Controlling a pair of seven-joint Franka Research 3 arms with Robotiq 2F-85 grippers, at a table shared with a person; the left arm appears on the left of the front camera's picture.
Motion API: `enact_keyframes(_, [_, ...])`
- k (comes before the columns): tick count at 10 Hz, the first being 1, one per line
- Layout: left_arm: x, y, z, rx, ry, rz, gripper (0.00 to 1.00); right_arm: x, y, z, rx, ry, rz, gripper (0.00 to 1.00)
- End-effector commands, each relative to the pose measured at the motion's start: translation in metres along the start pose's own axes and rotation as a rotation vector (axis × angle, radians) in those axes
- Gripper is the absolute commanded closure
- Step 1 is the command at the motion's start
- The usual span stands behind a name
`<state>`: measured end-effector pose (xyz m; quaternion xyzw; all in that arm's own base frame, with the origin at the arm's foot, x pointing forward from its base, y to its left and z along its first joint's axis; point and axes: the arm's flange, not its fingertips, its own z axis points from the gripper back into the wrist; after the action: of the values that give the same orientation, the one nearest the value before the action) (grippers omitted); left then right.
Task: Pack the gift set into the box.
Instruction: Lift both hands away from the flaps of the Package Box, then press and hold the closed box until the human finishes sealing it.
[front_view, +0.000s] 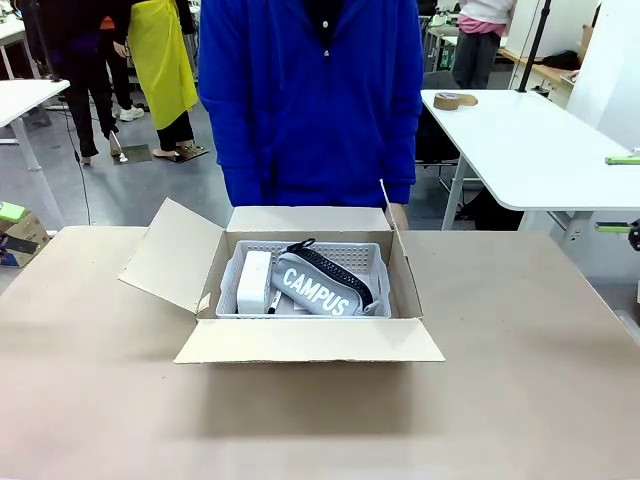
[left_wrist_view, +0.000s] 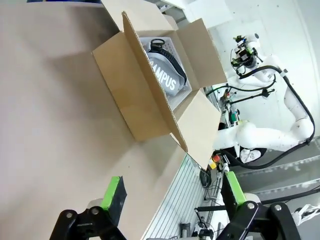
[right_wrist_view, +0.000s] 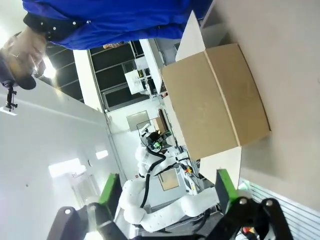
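The brown cardboard box stands open in the middle of the table, its four flaps spread. Inside it rests the gift set: a light-grey tray holding a grey "CAMPUS" pouch with a black zipper and a white rectangular item. The left wrist view shows the box from one side with the pouch inside. My left gripper is open, well away from the box. My right gripper is open too, facing the box's outer wall.
A person in a blue coat stands at the far edge behind the box, one hand by the right flap. The table is covered in brown paper. A white table with a tape roll stands at the back right.
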<state>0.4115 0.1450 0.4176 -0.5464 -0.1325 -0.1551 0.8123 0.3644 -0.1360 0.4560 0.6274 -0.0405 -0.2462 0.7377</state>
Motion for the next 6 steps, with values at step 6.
enact_keyframes(6, [-0.0137, 0.0033, -0.001, 0.004, -0.001, 0.018, 0.0, 0.0008, -0.004, 0.0085, 0.008, -0.021, -0.011, 0.0])
